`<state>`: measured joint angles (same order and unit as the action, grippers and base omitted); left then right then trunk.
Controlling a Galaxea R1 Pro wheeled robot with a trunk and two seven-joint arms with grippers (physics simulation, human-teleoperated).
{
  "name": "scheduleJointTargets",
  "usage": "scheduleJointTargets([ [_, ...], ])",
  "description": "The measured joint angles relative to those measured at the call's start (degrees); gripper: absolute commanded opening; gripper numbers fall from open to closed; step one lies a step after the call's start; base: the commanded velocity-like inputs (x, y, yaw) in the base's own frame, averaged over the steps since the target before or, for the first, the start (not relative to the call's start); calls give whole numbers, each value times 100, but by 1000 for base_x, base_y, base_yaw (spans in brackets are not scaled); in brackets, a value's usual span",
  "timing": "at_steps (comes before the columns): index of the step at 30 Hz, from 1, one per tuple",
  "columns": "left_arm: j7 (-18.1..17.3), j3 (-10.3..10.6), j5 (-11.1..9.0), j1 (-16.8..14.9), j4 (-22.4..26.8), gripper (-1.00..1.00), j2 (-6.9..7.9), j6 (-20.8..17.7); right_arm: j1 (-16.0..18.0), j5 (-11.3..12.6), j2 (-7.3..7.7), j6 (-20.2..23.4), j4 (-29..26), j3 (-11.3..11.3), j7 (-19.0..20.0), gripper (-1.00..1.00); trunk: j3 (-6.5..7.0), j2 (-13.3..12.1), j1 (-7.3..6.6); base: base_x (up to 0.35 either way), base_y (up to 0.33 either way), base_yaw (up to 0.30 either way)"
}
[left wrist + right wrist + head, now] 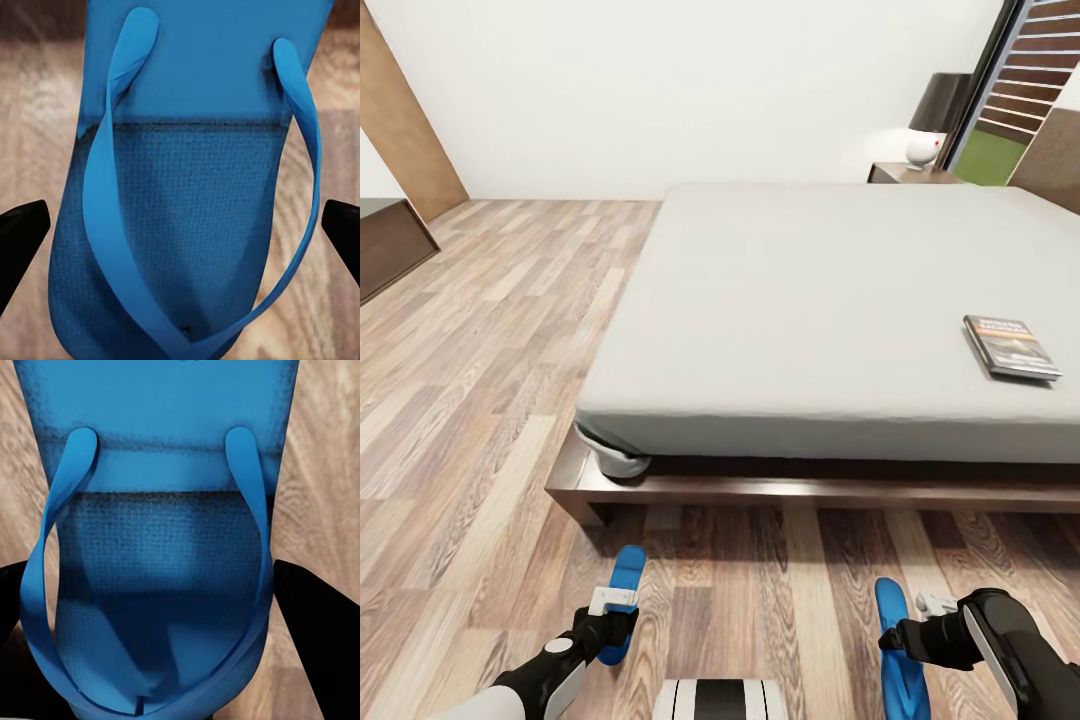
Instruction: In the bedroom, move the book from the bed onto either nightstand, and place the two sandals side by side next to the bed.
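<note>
The bed [840, 300] stood ahead, the book [1011, 347] lying flat on it. Short of the bed, above the floor [480, 400], the left gripper [612, 618] clasped one sandal [622, 600]; the right gripper [905, 640] clasped the other sandal [900, 655].

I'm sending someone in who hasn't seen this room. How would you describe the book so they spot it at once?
Start from the large bed with its pale grey mattress and dark wooden frame. The book lies flat near the mattress's right side, toward the near edge. It is a small, thin paperback with a dark cover, the only thing lying on the plain grey surface.
</note>
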<state>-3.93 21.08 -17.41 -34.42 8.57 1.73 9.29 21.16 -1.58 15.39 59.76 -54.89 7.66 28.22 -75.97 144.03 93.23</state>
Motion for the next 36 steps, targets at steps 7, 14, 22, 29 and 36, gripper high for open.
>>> scheduleJointTargets([
  [7,0,1,0,0,0,-100,-10,1,0,0,0,-2,1,-1,0,-100,0,0,-1,59,77,0],
  [14,2,0,0,0,0,-100,-16,2,0,0,0,-1,1,-1,0,-100,0,0,-1,61,57,0],
  [22,3,0,2,0,0,-100,-18,9,0,0,0,1,-1,-130,0,-100,0,0,-1,70,-8,0],
  [29,8,0,2,0,0,-100,-19,10,0,-3,0,0,0,-155,2,-100,0,0,0,82,-23,0],
  [36,5,6,1,0,0,-100,-16,10,0,-1,0,0,0,-158,3,-100,0,0,-1,118,-3,0],
])
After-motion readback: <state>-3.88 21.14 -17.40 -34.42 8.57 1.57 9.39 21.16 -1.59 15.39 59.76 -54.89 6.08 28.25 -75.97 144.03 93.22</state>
